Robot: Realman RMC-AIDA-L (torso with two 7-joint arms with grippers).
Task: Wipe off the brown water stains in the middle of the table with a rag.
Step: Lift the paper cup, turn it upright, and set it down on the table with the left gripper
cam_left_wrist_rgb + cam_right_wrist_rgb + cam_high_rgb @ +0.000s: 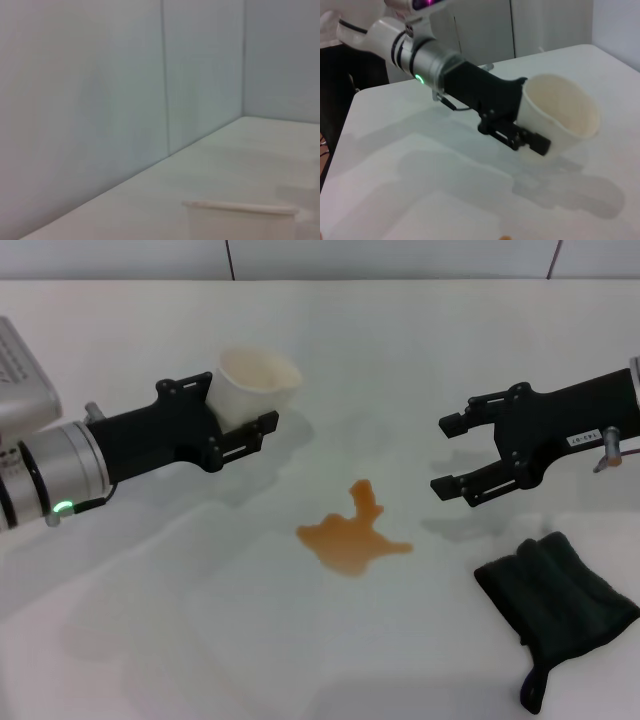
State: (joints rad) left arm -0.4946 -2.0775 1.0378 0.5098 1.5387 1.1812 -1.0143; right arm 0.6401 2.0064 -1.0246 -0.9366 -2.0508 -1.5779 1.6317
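An orange-brown puddle, the brown water stains (352,533), lies in the middle of the white table (200,640). The dark charcoal rag (558,606) lies crumpled on the table at the front right, with a narrow tail toward the front edge. My right gripper (452,455) is open and empty, held above the table behind the rag and to the right of the puddle. My left gripper (240,415) is shut on a white cup (256,382), tilted, held above the table behind and left of the puddle. The cup also shows in the right wrist view (562,112).
The cup's rim (240,206) shows in the left wrist view against the table top. A grey-white device (18,370) sits at the far left. The wall runs along the table's back edge.
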